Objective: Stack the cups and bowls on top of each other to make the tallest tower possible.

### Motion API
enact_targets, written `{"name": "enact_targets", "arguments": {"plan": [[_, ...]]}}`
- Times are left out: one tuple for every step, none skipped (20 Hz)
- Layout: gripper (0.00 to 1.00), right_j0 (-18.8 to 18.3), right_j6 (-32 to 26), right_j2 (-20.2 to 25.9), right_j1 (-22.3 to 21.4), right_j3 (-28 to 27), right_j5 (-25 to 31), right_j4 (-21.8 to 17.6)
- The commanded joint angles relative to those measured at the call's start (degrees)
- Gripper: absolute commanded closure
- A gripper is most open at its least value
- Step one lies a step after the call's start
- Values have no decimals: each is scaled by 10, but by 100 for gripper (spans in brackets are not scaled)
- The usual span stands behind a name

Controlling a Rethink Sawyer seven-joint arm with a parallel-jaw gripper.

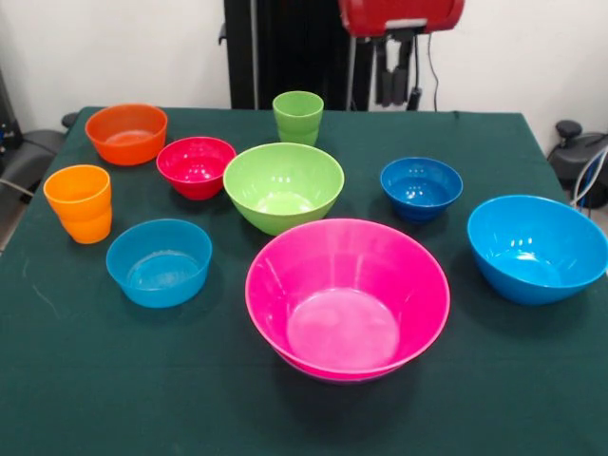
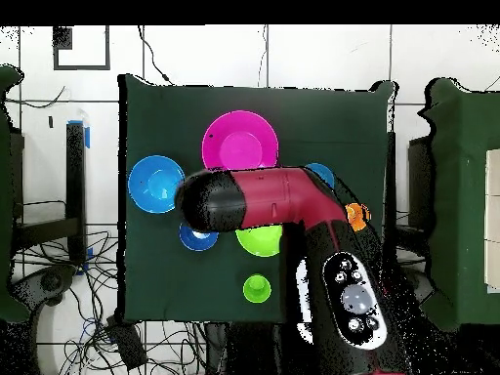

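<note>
- You have nothing stacked yet: the pink bowl sits alone at the near middle of the worktop, the other pieces spread apart behind it.
- The claw hangs high at the far edge; it is clenched.
- Glossy rims could slip from a pinch, so grip squarely.
- The orange cup and green cup look tippy; placing them early would likely weaken the tower.
- In the overhead view the arm hides several bowls.
</note>
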Motion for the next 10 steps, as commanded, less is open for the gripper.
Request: {"name": "enact_targets", "arguments": {"plan": [[100,56,146,-44,-51,116,15,39],[100,60,143,-44,-59,125,13,42],[100,60,139,-42,-65,134,9,44],[100,60,134,-40,-71,143,4,46],[100,61,132,-39,-75,151,-1,48],[100,60,128,-34,-79,163,-14,48],[100,60,126,-32,-81,170,-23,47],[100,60,124,-31,-82,174,-29,45],[100,60,122,-29,-83,179,-36,42],[100,61,121,-29,-84,183,-41,40]]}}
